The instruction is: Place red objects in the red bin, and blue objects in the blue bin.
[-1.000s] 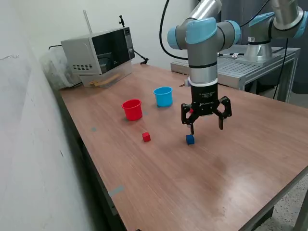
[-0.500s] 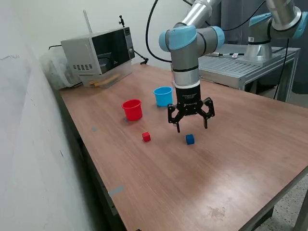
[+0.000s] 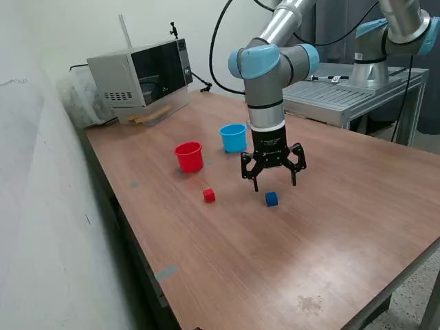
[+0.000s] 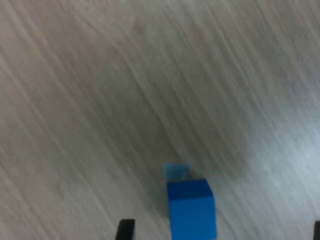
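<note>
My gripper (image 3: 274, 183) is open and empty, hanging just above the table. A small dark blue cube (image 3: 271, 199) lies on the wood right below and in front of it. In the wrist view the same cube (image 4: 191, 209) sits between my two fingertips (image 4: 126, 229), untouched. A small red cube (image 3: 209, 196) lies further toward the exterior view's left. The red cup (image 3: 189, 156) and the light blue cup (image 3: 234, 137) stand upright behind them. Only one red cube and one blue cube show.
A microwave (image 3: 141, 75) stands at the table's back corner. A second arm's base (image 3: 375, 65) sits on a metal bench at the back right. A wall runs along the exterior view's left. The wooden table (image 3: 330, 227) stretches toward the front.
My gripper moved toward the exterior view's left and back over the last second, from right of the blue cube to just behind it. It stayed open. The cubes did not move.
</note>
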